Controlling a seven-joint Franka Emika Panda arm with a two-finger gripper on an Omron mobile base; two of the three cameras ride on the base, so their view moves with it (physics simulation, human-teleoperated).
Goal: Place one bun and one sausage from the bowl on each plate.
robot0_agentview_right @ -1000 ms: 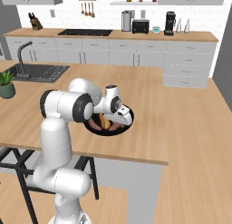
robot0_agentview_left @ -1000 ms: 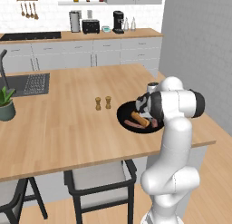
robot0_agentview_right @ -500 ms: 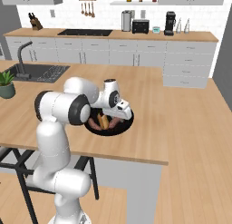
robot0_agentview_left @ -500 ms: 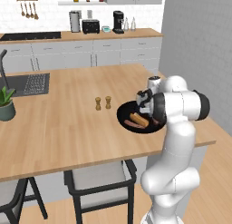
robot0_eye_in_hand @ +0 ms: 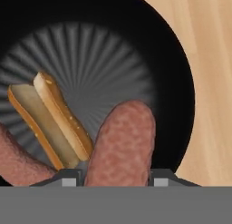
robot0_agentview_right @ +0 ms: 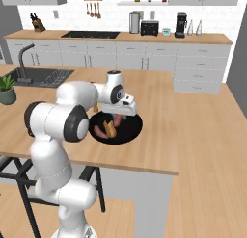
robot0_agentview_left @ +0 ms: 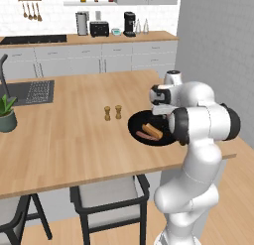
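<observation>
In my hand view the short reddish-brown sausage point(robot0_eye_in_hand: 122, 143) stands at six o'clock, right between the two dark tips of my end effector point(robot0_eye_in_hand: 113, 177), which sit one on each side of it; they are pinching it. A split golden-tan bun point(robot0_eye_in_hand: 52, 121) lies at nine o'clock, just beside it, and a second sausage point(robot0_eye_in_hand: 16, 162) at eight. The bun and the second sausage rest in the shallow round black bowl point(robot0_eye_in_hand: 181, 82) on the wooden worktop point(robot0_eye_in_hand: 213, 60).
</observation>
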